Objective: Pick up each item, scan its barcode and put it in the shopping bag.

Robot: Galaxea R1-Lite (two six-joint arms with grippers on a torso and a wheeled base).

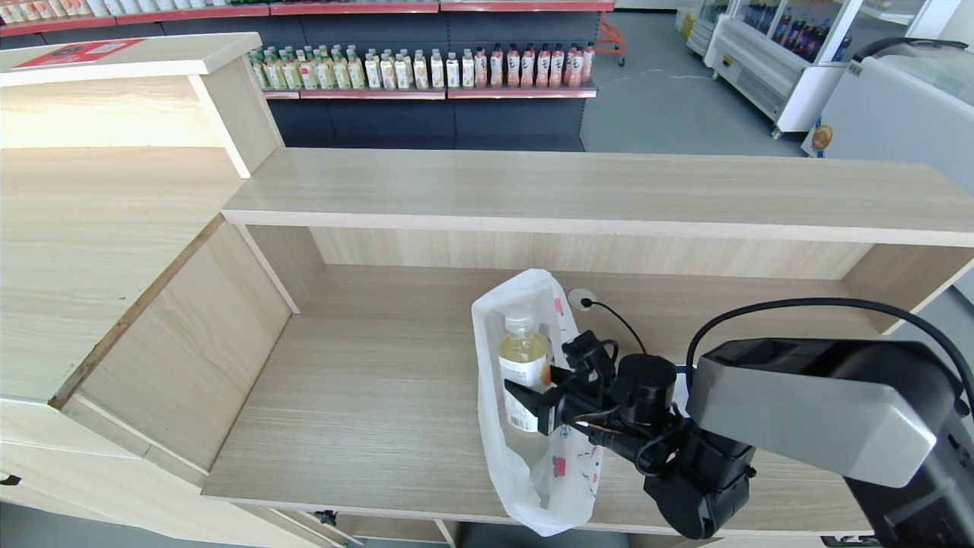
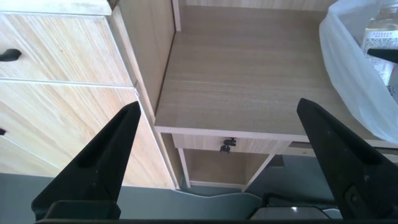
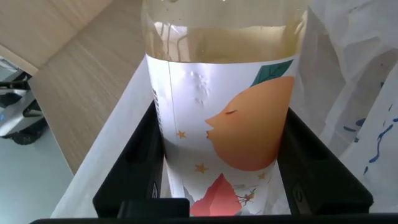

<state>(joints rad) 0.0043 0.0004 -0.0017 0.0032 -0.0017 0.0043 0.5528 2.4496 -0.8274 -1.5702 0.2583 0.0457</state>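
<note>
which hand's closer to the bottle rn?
Right. The right hand is shut on the bottle, inside the shopping bag. The left hand hangs open before the counter front edge, apart from the bag.

Wooden counter (image 1: 365, 396), stocked drink shelves (image 1: 426, 72), grey floor (image 1: 670, 106), freezers (image 1: 784, 53)

My head camera looks down on the counter (image 1: 365, 396); all 3 views share its shopping bag (image 1: 494, 449), right wrist closest.

You get bright, even light across the surface (image 1: 365, 396), with a soft shadow along its far side. Light glows through the bottle (image 3: 217, 124).
</note>
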